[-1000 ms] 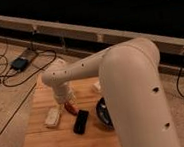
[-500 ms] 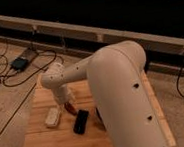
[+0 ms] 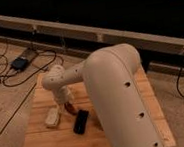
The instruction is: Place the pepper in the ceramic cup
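Observation:
My gripper (image 3: pixel 65 102) hangs low over the left part of the wooden table (image 3: pixel 49 144), at the end of the big cream arm (image 3: pixel 118 95). A small dark red thing, seemingly the pepper (image 3: pixel 69 109), shows right at the gripper's tip; I cannot tell whether it is held. A pale cream-white object, flat and rectangular (image 3: pixel 51 118), sits just left of and in front of the gripper.
A black remote (image 3: pixel 81 121) lies on the table just right of the gripper. The arm hides much of the table's right half. Cables and a dark box (image 3: pixel 19 62) lie on the floor at left. A long rail (image 3: pixel 80 31) runs behind the table.
The arm has swung to the left and now covers the black bowl and bares the table's right edge. The gripper has shifted slightly toward the cream object.

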### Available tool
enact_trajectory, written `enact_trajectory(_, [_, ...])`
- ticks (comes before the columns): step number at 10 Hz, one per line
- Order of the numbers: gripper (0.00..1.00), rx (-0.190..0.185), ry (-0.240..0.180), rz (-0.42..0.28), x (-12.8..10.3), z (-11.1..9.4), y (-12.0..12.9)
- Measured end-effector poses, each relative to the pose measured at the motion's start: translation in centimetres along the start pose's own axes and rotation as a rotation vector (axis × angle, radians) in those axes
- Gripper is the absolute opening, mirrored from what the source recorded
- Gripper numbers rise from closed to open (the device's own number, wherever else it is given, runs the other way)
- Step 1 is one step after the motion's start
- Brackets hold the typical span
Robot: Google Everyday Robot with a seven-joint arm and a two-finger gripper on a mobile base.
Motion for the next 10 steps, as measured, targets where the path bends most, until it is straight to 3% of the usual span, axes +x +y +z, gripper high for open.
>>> enact_trajectory(4, [0.3,-0.042,-0.005,0.009,-1.0,0.1,0.1])
enact_trajectory(7, [0.02,-0.065,0.018,0.043,-0.8,-0.4,-1.0])
enact_trajectory(10, [0.0,-0.066,0.031,0.071,-0.8,-2.7,-2.8])
